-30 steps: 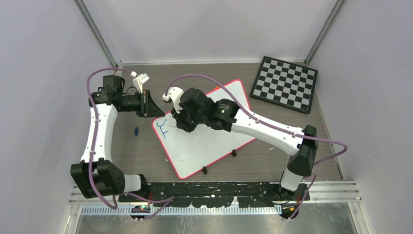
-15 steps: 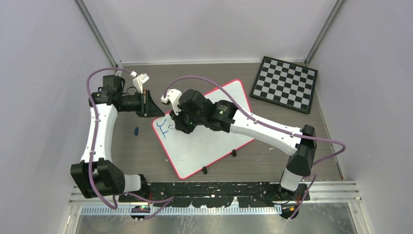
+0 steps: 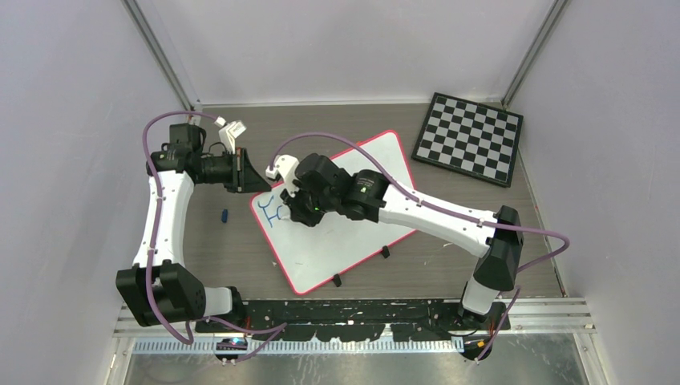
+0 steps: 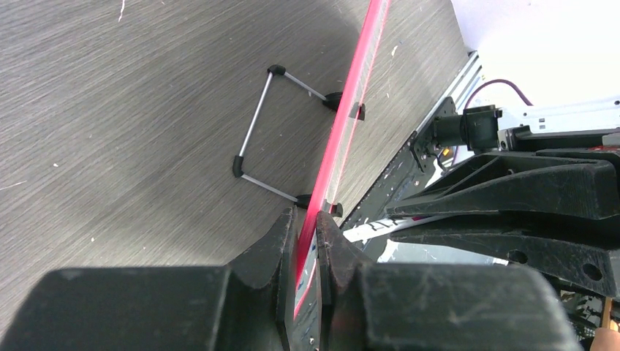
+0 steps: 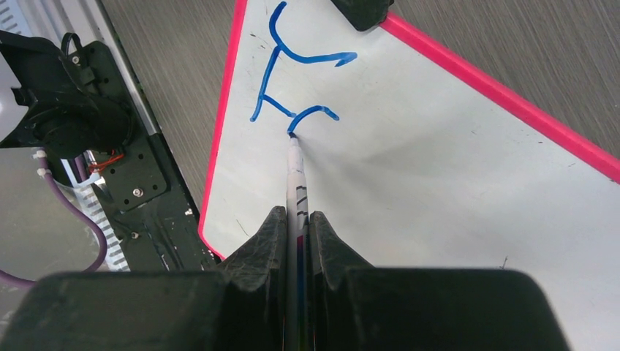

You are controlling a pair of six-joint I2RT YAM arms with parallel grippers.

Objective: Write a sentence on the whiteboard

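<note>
The right jaws have slid nearer the bases, gripping the marker (image 5: 295,172), tip touching the barely begun sentence (image 5: 267,77). Left jaws clamp the whiteboard (image 3: 337,249) rim on the table (image 3: 216,249); keep pressure light, strokes slow

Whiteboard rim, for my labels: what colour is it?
The whiteboard rim is bright red-pink; right wrist view shows it best.

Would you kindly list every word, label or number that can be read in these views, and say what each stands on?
"I": blue writing on the whiteboard; the curved stroke beside it is not yet a readable letter.
Dark print on the barrel of the marker: too blurred to read.
Nothing else legible shows in any view.
</note>
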